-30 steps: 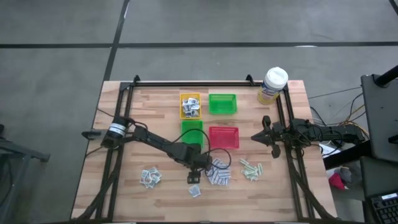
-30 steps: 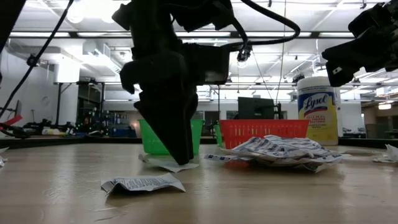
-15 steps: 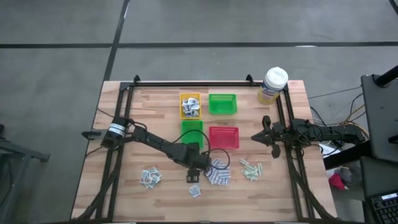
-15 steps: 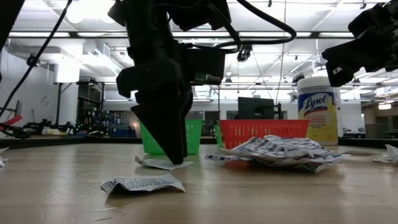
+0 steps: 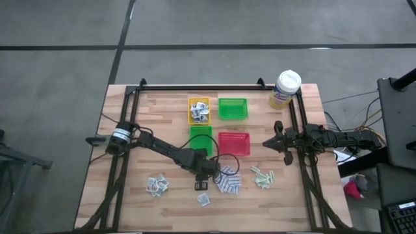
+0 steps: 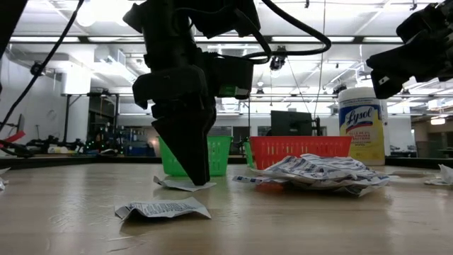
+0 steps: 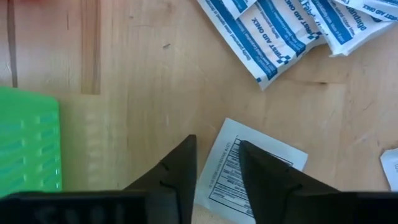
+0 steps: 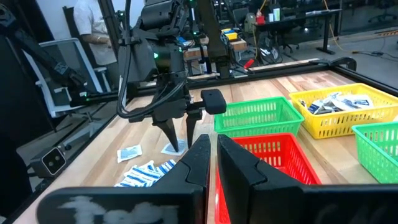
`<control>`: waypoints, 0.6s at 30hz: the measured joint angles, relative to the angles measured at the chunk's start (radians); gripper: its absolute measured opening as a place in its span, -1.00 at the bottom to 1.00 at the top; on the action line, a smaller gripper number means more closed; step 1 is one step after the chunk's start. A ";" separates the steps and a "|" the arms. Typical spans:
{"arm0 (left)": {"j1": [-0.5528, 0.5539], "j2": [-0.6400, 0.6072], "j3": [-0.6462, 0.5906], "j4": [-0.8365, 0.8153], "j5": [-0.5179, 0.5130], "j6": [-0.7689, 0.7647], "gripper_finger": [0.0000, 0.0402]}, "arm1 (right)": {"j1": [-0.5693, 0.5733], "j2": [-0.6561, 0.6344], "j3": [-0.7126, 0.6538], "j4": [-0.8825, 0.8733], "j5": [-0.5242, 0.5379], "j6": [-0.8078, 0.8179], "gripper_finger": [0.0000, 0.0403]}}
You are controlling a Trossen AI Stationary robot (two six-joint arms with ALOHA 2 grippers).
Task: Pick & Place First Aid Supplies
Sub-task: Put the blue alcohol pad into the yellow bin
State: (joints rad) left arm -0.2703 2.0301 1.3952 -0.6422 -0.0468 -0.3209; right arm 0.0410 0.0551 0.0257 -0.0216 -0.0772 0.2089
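The left gripper [image 7: 214, 165] is pressing down on a white squarish paper sachet [image 7: 252, 171] lying flat beside the nearer green plastic tray [image 5: 201, 138], jaws narrowed over its edge, not visibly gripping. The sachet's long axis is running diagonally to the fingers. Only the yellow tray [image 5: 199, 110] is holding sachets; several piles are waiting. The right gripper [image 8: 211, 158] is idling shut at the table's right edge.

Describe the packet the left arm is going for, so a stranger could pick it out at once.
Start at the green tray nearest the table's middle and move toward the front edge, to the left tool. Under its tips lies one white sachet with black print, alone on bare wood, unlike the blue-and-white pads heaped beside it.
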 joint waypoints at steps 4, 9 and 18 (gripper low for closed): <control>0.000 -0.002 -0.001 0.003 0.003 -0.010 -0.53 | 0.000 0.000 0.000 0.000 0.000 0.000 -0.86; 0.003 -0.003 -0.001 0.005 0.006 -0.022 -0.69 | 0.000 0.000 0.000 0.000 0.000 0.000 -0.86; 0.006 -0.002 0.008 0.004 0.006 -0.029 -0.98 | 0.000 0.000 0.000 0.000 0.000 0.000 -0.86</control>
State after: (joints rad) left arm -0.2639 2.0276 1.4030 -0.6384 -0.0406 -0.3503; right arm 0.0412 0.0551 0.0259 -0.0216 -0.0772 0.2085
